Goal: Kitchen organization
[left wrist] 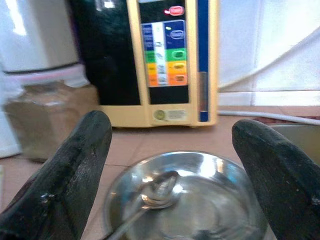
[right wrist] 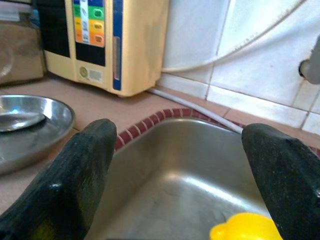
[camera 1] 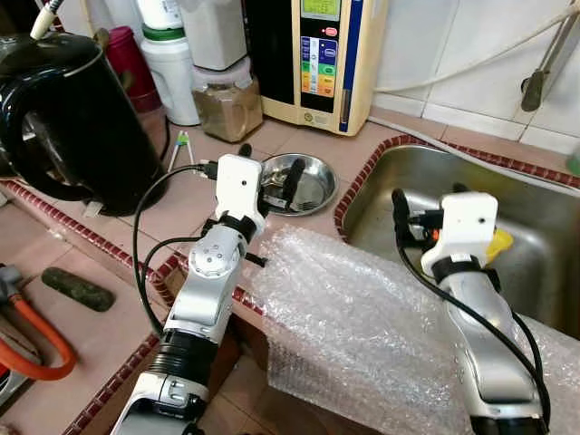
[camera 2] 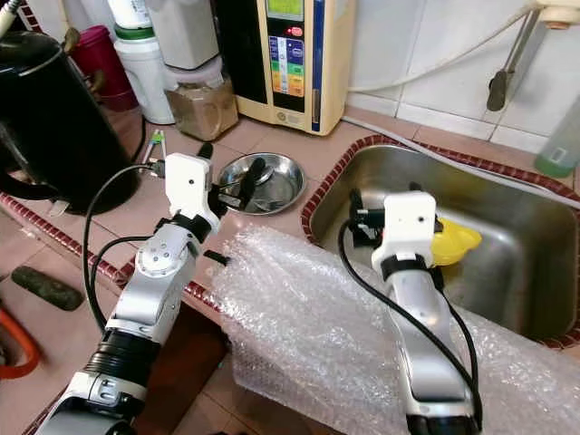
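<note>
One shallow steel dish (camera 1: 299, 184) sits on the tiled desk (camera 1: 136, 308) just left of the sink (camera 1: 507, 236), with one spoon (left wrist: 157, 187) and one fork lying in it, bowl of the spoon toward the back wall. With only "kitchen organization" to go on, I judge this dish, spoon and fork to be the thing in hand, since the left gripper (left wrist: 175, 165) is aimed straight at them, its jaws spread wide with the dish between and nothing held.

The dish looks thin, stiff and light, and its polished wall will likely be slippery; the raised rim is the sensible place to pinch, one finger inside and one outside. The spoon is loose and could slide or rattle out if the dish tips, so it should be lifted level. The spoon's slim handle would be hard to take off the curved metal.

The right gripper (right wrist: 180, 175) hangs over the sink basin, jaws also wide apart and empty, with one yellow object (camera 2: 453, 243) lying in the basin just beyond it; what it is I cannot tell.

A sheet of bubble wrap (camera 1: 362, 317) drapes over the desk's front edge beneath both arms. At the back stand one cream water appliance (camera 1: 322, 59), one jar of brown powder (camera 1: 225, 101), one white bottle with a green band (camera 1: 168, 68), and one black kettle (camera 1: 77, 118) to the left.
</note>
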{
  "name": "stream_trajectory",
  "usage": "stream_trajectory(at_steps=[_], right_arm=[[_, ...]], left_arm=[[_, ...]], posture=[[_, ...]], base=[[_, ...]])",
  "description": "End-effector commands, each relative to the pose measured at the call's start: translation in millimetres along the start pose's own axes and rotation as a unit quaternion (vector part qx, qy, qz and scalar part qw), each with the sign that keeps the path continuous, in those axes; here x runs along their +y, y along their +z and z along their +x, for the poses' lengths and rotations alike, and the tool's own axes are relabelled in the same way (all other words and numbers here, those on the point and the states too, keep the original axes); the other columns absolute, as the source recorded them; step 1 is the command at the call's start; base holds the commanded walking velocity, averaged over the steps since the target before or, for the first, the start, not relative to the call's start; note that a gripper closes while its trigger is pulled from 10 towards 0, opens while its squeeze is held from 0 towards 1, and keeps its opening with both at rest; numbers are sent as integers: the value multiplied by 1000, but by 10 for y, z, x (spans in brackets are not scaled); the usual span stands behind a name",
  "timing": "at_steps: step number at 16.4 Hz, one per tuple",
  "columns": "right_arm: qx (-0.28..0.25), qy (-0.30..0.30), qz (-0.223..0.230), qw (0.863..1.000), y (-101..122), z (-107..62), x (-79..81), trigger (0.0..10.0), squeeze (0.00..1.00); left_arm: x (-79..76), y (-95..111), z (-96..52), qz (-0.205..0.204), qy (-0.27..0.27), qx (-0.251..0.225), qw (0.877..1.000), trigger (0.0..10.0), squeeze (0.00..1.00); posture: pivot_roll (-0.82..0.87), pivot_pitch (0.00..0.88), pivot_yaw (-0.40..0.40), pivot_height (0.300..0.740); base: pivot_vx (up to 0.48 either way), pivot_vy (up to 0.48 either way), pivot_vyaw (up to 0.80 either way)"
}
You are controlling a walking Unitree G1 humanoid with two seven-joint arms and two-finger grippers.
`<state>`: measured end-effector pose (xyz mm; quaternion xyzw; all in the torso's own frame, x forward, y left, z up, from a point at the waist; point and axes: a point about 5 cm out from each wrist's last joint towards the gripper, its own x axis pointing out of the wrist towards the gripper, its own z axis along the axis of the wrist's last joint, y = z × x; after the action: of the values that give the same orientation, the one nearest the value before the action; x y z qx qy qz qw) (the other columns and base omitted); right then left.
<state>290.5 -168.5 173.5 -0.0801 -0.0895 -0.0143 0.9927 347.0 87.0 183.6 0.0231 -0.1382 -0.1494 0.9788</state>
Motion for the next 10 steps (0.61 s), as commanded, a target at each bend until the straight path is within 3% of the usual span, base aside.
stream_trajectory(at_steps=[1,2,3,6,8,10], right_arm=[[-9,1,-6,1000,53,-9,7,10000,0],[-10,0,-8,1000,56,-16,12,10000,0],[-14,1,-12,1000,64,-23,15,10000,0],[-22,49,-43,998,59,-111,138,10000,0],[-13,81,-24,996,41,-144,209,10000,0],[-22,118,-29,992,45,-187,305,10000,0]], left_arm=[[146,-2,-58,20,45,-4,999,10000,1000],[223,-18,-96,18,69,-1,997,10000,729],[276,-28,-126,21,86,1,996,10000,0],[538,-216,-346,12,163,48,985,10000,0],[520,-309,-382,-8,167,74,983,10000,0],[446,-434,-371,-58,162,111,979,10000,0]], posture=[[-120,70,81,740],[-120,70,81,740],[-117,73,78,740],[-108,81,64,740],[-105,84,58,740],[-111,84,55,740]], base=[[0,0,0],[0,0,0],[0,0,0],[0,0,0],[0,0,0],[0,0,0]])
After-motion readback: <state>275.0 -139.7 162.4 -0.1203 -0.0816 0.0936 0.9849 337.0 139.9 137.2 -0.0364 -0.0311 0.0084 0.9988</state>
